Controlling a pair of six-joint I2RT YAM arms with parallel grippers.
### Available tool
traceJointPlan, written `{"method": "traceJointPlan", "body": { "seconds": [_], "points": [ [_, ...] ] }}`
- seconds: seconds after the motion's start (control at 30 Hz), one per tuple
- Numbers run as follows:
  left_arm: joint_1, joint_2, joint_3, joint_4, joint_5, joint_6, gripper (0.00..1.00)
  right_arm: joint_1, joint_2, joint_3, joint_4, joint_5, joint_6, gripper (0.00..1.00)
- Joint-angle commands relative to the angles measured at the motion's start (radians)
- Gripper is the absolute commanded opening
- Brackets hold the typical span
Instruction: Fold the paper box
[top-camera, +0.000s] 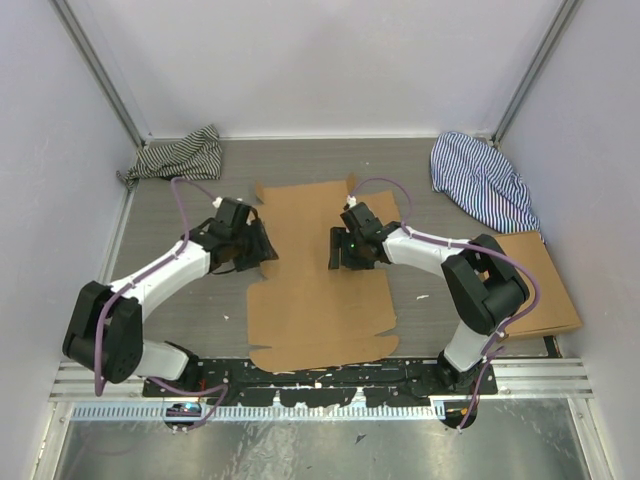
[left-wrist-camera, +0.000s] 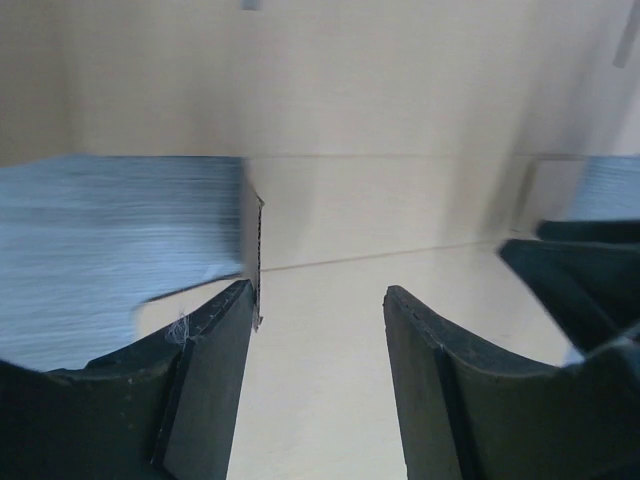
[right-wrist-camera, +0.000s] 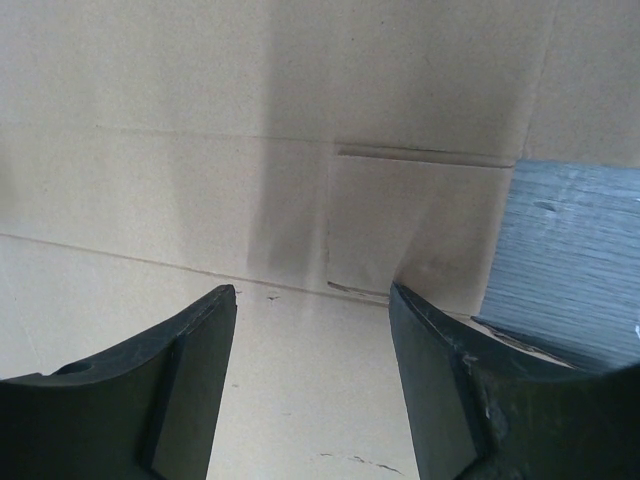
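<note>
Folding this sheet well starts, I judge, with slipping one finger under a side flap at its free edge and lifting along the pressed crease. Meanwhile the other arm should pin the middle panel so the whole die-cut does not slide. The paper box (top-camera: 315, 300) lies flat and unfolded on the table (top-camera: 180, 300), midway between the two arms, its flaps spread out. The left pincer (top-camera: 262, 248) sits low at the sheet's left edge. Its wrist view shows the jaws well apart with nothing between them, and one finger (left-wrist-camera: 215, 370) just beside a cut cardboard edge. The right pincer (top-camera: 338, 252) hovers over the sheet's upper middle, likewise released and empty, its fingers (right-wrist-camera: 440, 360) spread above a slit (right-wrist-camera: 420, 153) and a crease (right-wrist-camera: 150, 260). Whether any fingertip actually touches the cardboard, I cannot tell. Lift slowly, since corrugated board probably kinks off the crease line if forced.
</note>
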Motion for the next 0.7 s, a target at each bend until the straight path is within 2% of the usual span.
{"method": "traceJointPlan", "body": {
  "seconds": [0.0, 0.37, 0.53, 0.67],
  "points": [
    [-0.051, 0.045, 0.047, 0.113, 0.104, -0.052, 0.62, 0.013, 0.054, -0.017, 0.010, -0.047, 0.019, 0.67],
    [-0.075, 0.220, 0.076, 0.179, 0.117, -0.062, 0.61, 0.014, 0.050, -0.024, 0.014, -0.055, 0.020, 0.67],
    [-0.075, 0.313, 0.111, 0.157, 0.104, -0.045, 0.60, 0.014, 0.046, -0.026, 0.012, -0.061, 0.020, 0.68],
    [-0.076, 0.328, 0.109, 0.138, 0.102, -0.045, 0.59, 0.014, 0.040, -0.021, 0.002, -0.060, 0.021, 0.67]
  ]
}}
